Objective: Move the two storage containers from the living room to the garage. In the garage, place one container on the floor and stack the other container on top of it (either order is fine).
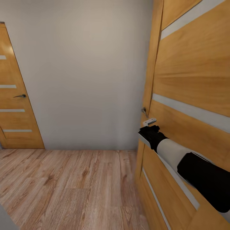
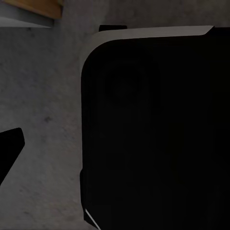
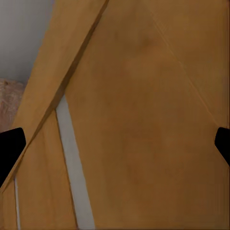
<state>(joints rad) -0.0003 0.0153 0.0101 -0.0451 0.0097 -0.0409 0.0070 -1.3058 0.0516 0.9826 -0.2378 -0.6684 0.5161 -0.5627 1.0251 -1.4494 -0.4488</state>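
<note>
A plain grey-white wall (image 1: 86,73) closes a small hallway with a light wood plank floor (image 1: 70,188); one wooden door (image 1: 14,105) with pale stripes stands at the left, another (image 1: 191,95) close on the right with a metal handle (image 1: 145,112). The right arm (image 1: 182,159) reaches toward that handle. In the right wrist view the right gripper (image 3: 115,143) is spread wide, its fingertips (image 3: 9,148) apart before the door panel. The left gripper's state I cannot tell; its camera faces grey concrete floor (image 2: 43,120) and dark robot body (image 2: 158,134). No storage container is in sight.
</note>
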